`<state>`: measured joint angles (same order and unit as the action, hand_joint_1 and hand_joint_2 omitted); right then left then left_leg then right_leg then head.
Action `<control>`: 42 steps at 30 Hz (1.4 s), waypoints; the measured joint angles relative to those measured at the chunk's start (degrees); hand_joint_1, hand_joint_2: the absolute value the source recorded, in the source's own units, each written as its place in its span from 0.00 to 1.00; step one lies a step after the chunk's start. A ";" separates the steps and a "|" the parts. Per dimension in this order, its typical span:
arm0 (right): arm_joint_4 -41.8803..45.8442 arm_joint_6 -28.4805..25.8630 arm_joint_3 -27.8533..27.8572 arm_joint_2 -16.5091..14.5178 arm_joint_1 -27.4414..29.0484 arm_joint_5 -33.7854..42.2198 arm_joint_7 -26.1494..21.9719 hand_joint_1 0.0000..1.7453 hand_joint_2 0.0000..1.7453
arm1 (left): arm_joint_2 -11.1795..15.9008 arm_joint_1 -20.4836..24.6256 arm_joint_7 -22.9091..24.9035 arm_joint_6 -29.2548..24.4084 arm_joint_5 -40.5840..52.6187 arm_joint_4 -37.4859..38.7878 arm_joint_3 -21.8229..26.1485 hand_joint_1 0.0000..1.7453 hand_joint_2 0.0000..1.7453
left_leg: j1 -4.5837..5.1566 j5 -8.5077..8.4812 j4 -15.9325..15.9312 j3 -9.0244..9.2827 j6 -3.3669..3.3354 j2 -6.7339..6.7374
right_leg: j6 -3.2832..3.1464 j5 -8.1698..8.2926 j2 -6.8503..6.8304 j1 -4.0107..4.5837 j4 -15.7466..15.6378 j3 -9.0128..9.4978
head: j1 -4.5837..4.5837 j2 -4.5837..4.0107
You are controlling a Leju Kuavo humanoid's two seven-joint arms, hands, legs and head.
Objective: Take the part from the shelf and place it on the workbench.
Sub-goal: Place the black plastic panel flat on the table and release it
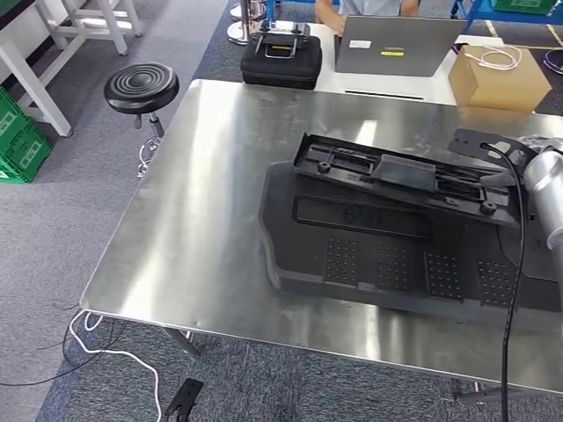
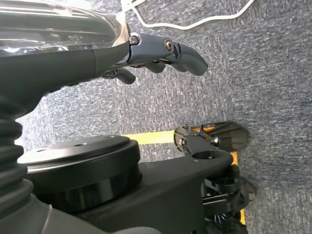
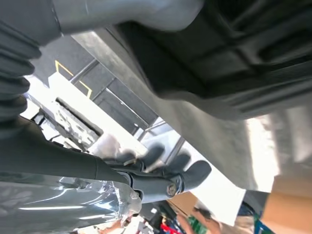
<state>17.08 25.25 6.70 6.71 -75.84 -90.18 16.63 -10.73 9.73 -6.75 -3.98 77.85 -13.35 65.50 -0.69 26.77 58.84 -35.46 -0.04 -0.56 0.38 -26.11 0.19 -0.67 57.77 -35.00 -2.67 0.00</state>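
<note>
The left hand [image 2: 162, 56] hangs over grey carpet floor [image 2: 257, 73], its fingers gently curled with nothing in them. The right hand [image 3: 162, 175] has its fingers stretched out and a little apart, holding nothing, beside the edge of the shiny steel workbench [image 1: 199, 220]. Left of the silver right arm [image 1: 548, 189], a long black plastic part [image 1: 398, 171] rests on a wide black moulded panel [image 1: 372, 255] lying on the workbench. Further away stand a grey open laptop [image 1: 391, 44], a black case [image 1: 282, 57] and a brown cardboard box [image 1: 498, 79].
</note>
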 joint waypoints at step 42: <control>-1.30 1.79 -0.01 -1.52 -1.64 0.00 0.07 0.00 0.00 | 0.33 0.85 0.52 -0.84 -0.04 0.00 0.09 0.00 0.00 | -0.25 4.13 1.01 3.98 0.43 -0.05 | 0.06 4.07 -0.41 0.01 0.96 -4.72 | 0.08 0.00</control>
<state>15.78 27.04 6.69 5.19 -77.48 -90.18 16.70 -10.40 10.58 -6.22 -4.82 77.81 -13.35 65.59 -0.94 30.91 59.86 -31.49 0.39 -0.61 0.44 -22.03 -0.22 -0.66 58.73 -39.72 -2.59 0.00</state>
